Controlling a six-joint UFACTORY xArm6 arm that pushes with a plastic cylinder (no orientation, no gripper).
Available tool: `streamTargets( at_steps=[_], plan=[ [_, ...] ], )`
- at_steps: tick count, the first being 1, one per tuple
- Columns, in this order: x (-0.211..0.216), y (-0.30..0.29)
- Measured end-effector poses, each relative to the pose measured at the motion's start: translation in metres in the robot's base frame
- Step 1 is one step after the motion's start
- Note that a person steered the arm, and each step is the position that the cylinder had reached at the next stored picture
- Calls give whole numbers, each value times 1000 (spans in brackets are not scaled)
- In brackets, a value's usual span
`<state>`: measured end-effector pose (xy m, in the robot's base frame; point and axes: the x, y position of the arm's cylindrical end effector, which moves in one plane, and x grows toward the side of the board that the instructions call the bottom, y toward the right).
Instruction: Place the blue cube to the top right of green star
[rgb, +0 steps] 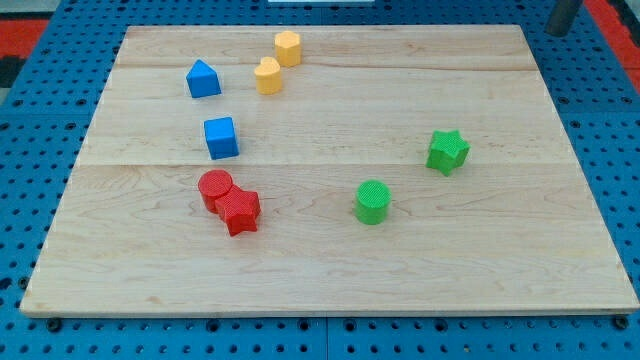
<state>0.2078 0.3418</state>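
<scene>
The blue cube (221, 137) sits left of the board's middle. The green star (447, 151) lies far to its right, near the board's right side. The dark rod shows at the view's top right corner, and my tip (559, 33) is just beyond the board's top right corner, far from every block. It is above and to the right of the green star and touches nothing.
A blue house-shaped block (203, 79) lies above the cube. Two yellow blocks (268, 75) (288, 48) sit near the top edge. A red cylinder (215, 188) touches a red star (241, 211) below the cube. A green cylinder (373, 201) lies below-left of the green star. The wooden board (330, 270) rests on a blue pegboard.
</scene>
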Motion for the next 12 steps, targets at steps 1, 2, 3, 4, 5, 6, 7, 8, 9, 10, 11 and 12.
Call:
streamTargets(
  at_steps=[1, 2, 3, 4, 5, 6, 7, 8, 9, 10, 11, 12],
  plan=[
    [4, 4],
    [45, 3],
    [126, -27],
    [131, -119],
    [126, -186],
    [126, -186],
    [126, -186],
    [126, -186],
    [126, -186],
    [126, -186],
    [126, -186],
    [126, -186]
  ],
)
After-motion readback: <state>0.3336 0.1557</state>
